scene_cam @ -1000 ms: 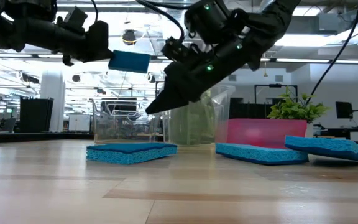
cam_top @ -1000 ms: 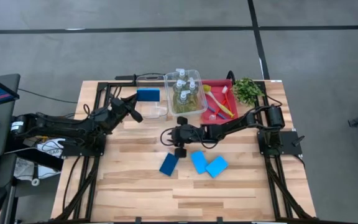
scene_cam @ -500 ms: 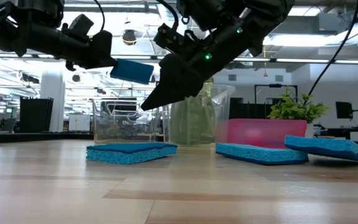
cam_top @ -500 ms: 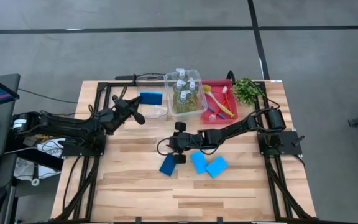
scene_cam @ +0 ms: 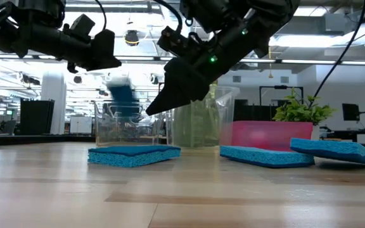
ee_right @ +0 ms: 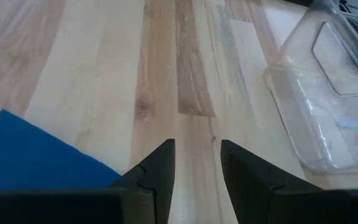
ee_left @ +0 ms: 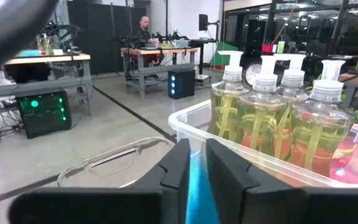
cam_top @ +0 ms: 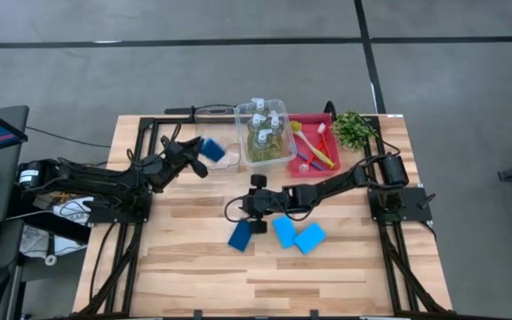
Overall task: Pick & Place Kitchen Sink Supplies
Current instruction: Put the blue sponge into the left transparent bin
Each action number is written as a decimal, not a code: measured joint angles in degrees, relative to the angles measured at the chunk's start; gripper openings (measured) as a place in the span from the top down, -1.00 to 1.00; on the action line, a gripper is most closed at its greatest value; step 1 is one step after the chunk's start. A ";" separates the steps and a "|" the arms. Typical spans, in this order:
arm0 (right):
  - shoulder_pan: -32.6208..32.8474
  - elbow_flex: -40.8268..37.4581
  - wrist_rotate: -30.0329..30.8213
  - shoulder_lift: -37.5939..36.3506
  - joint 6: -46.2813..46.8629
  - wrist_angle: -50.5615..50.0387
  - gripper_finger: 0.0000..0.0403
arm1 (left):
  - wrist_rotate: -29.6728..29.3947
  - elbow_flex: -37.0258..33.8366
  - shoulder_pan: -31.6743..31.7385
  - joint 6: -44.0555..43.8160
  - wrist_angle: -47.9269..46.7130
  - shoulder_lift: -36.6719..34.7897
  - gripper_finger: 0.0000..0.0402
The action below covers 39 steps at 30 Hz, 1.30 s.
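A blue sponge (scene_cam: 120,98) is in the air, blurred and tipped on edge, just below my left gripper (scene_cam: 115,62). It is above the empty clear bin (cam_top: 223,163). Seen from above, the sponge (cam_top: 212,149) shows inside the bin's outline, just past my left gripper (cam_top: 198,154). The left fingers stand a little apart, and blue (ee_left: 197,186) shows through the gap. My right gripper (cam_top: 241,206) hangs open above the table, slanting down beside a dark blue sponge (cam_top: 241,236) that lies flat. Two lighter sponges (cam_top: 284,231) (cam_top: 309,238) lie next to it, one flat and one tilted.
A second clear bin (cam_top: 282,114) holds several bottles of yellow-green liquid (ee_left: 272,118). A red tray (cam_top: 320,119) with long-handled brushes (cam_top: 314,147) stands to its right, and a leafy plant (cam_top: 354,129) sits at the far right corner. Bare wood lies toward the near edge.
My left gripper has let go of the blue sponge. The sponge has tipped from level to on edge and is falling toward the empty clear bin. My right gripper has shifted a little toward the table's near edge, still open.
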 joint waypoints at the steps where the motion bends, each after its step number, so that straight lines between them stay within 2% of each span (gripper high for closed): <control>1: 0.02 0.00 -0.02 0.00 0.00 -0.04 0.39 | 0.00 0.00 0.00 -0.03 0.05 0.00 0.68; 10: -0.01 0.00 -0.17 0.00 0.00 -0.17 0.39 | 0.00 0.00 0.00 -0.07 0.15 0.00 0.47; 29: -0.01 0.00 -0.17 0.00 0.00 -0.20 0.39 | 0.26 0.00 0.00 -0.05 0.15 0.00 0.47; 32: -0.01 0.00 -0.17 0.00 0.00 -0.28 0.39 | 3.12 0.00 0.00 0.22 0.24 0.00 0.47; 36: 0.00 0.00 -0.17 0.00 0.00 -1.44 0.39 | 9.83 0.00 0.00 0.45 0.48 0.00 0.47; 39: -0.01 -0.02 -0.15 0.00 -0.02 -1.72 0.39 | 19.00 0.00 0.00 0.48 0.80 -0.02 0.47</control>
